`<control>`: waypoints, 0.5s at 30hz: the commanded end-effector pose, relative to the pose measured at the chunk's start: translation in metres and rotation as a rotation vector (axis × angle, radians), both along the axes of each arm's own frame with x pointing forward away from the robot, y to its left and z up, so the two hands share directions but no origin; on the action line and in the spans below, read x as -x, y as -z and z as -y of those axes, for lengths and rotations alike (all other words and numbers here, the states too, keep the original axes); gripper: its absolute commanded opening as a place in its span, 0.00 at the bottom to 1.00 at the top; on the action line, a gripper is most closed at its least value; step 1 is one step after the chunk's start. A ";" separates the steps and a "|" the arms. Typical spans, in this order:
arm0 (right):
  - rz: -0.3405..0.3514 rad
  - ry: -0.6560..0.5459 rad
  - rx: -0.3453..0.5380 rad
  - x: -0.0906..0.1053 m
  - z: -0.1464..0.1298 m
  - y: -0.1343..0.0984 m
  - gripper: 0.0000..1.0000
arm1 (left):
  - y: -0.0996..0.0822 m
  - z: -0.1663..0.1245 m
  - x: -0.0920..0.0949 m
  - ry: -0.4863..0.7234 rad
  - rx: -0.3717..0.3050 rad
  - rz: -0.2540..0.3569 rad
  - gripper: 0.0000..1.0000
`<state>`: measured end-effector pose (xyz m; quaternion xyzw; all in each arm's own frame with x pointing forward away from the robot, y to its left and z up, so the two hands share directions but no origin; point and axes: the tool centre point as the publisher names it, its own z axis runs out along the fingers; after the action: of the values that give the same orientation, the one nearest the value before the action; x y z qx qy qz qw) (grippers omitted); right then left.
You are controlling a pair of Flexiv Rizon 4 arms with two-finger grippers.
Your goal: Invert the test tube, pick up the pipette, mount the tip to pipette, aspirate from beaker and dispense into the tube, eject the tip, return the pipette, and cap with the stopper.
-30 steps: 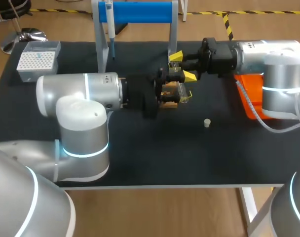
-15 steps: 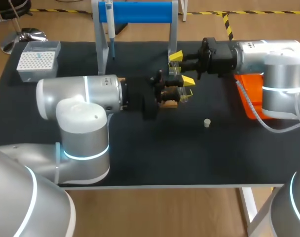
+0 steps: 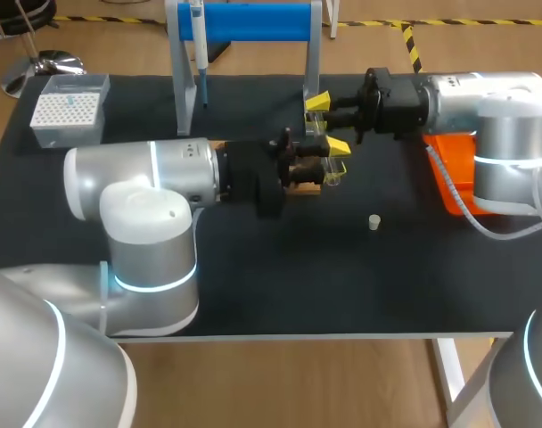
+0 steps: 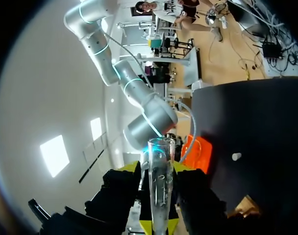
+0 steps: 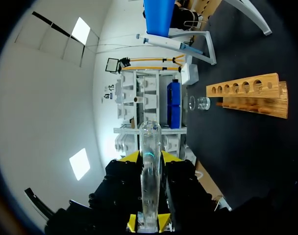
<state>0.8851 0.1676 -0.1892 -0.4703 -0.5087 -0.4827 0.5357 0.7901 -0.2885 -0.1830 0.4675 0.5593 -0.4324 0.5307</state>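
A clear glass test tube (image 3: 332, 176) hangs level over the wooden rack (image 3: 305, 185) at mid-table, where both grippers meet. My left gripper (image 3: 321, 168) comes in from the left and my right gripper (image 3: 330, 125) from the right. In the left wrist view the test tube (image 4: 159, 171) stands between the fingers of the left gripper (image 4: 158, 210), which are closing on it from both sides. In the right wrist view the test tube (image 5: 150, 161) is clamped in the right gripper (image 5: 149, 215). The pipette (image 3: 198, 45) hangs on the blue stand. The small stopper (image 3: 374, 222) lies on the mat.
A tip box (image 3: 70, 109) stands at the back left and an orange bin (image 3: 454, 183) sits under my right arm. Ahead of the right gripper lie the rack (image 5: 249, 95) and a glass beaker (image 5: 203, 103). The stopper (image 4: 235, 156) shows beside the left gripper.
My left gripper's fingers are closing in around the test tube and the left wrist has shifted slightly. The right arm has kept still.
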 end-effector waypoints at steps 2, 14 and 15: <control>0.001 0.001 0.003 0.000 0.000 -0.001 0.00 | 0.002 0.002 0.000 -0.001 0.006 0.002 0.00; 0.001 0.001 0.003 0.000 0.000 -0.001 1.00 | 0.002 0.001 0.000 -0.005 0.004 -0.013 0.00; 0.001 0.001 0.003 0.000 0.000 -0.001 1.00 | 0.002 0.001 0.000 -0.005 0.004 -0.013 0.00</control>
<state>0.8851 0.1675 -0.1889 -0.4706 -0.5089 -0.4825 0.5356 0.7903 -0.2881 -0.1849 0.4631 0.5627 -0.4359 0.5281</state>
